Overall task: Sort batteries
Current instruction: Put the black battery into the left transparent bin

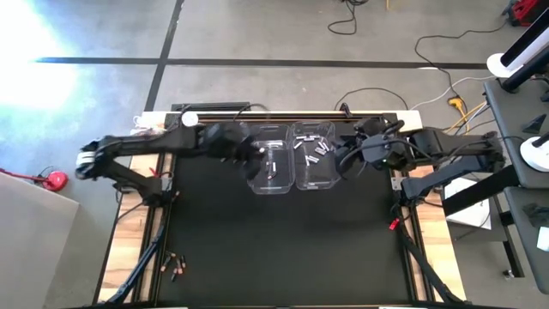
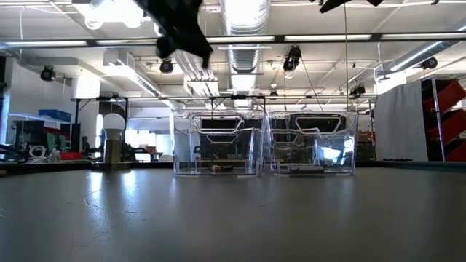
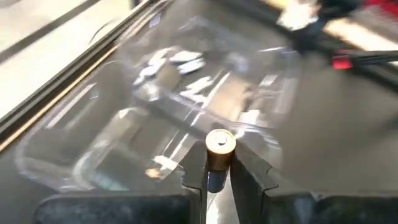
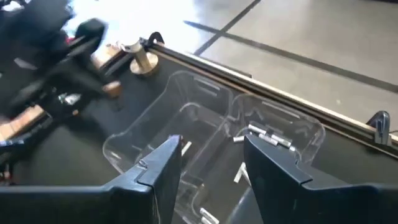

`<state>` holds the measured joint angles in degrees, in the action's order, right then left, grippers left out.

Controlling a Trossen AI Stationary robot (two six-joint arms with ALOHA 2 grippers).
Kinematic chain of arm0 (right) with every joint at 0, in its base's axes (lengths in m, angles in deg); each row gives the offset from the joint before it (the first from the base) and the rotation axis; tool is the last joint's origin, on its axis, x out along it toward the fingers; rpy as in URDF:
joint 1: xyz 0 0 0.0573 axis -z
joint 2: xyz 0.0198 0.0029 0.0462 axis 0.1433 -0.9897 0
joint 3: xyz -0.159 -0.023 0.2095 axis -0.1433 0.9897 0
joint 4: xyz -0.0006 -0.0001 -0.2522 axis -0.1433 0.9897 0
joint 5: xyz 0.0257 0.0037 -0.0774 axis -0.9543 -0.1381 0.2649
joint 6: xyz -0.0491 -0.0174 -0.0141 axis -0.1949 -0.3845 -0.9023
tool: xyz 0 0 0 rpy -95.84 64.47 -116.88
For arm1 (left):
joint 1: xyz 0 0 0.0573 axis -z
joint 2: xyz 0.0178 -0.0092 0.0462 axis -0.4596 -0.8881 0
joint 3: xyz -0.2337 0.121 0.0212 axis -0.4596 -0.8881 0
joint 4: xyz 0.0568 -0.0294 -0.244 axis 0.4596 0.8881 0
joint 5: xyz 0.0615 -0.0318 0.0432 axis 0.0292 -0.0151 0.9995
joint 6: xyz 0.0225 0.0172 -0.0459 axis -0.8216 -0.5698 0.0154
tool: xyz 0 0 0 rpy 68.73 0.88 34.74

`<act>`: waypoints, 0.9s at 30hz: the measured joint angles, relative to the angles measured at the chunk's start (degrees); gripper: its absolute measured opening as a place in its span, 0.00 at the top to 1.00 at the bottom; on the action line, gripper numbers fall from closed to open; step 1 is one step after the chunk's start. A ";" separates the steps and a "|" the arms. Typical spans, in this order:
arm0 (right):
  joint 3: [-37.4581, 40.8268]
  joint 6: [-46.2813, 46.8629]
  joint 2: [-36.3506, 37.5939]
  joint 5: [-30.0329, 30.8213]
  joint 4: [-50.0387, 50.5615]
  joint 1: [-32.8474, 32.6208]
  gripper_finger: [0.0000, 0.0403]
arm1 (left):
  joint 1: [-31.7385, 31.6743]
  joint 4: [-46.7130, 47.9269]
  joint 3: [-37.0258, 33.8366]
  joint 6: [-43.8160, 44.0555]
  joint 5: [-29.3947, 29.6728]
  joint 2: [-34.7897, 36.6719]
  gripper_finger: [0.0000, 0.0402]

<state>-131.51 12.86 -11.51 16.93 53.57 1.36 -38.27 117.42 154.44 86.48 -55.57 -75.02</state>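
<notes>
Over left bin (image 1: 272,167) | left gripper (image 3: 217,177) clamps battery (image 3: 219,149) | right gripper (image 4: 208,168) wide, empty

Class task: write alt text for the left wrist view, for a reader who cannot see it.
The left gripper holds a copper-coloured battery upright between its two dark fingers, above a clear plastic bin. A second clear bin beside it holds several pale batteries, all on a black table.

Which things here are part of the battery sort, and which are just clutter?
In play:
- battery pinched in left hand over left bin
- silver batteries in right bin
- copper batteries near the table's front left edge
- right hand, open, empty

Clutter:
- bulb-like object on the table's far left
- floor cables
</notes>
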 joint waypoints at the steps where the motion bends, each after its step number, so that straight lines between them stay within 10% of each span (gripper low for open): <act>1: 0.09 0.02 -0.41 -0.44 0.29 -0.09 0.59 | -1.37 2.07 2.29 0.02 0.01 -2.57 0.93; 11: 0.65 6.82 -5.66 -10.19 9.97 -3.08 0.60 | -7.41 23.08 21.97 -8.99 0.09 -24.61 0.93; 27: 0.34 21.94 -1.60 -11.03 32.90 -6.86 0.54 | -4.87 23.81 22.92 -8.13 -1.62 -37.31 0.93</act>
<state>-131.17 34.80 -13.10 5.90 86.47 -5.50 -43.15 141.24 177.36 78.36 -57.19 -112.33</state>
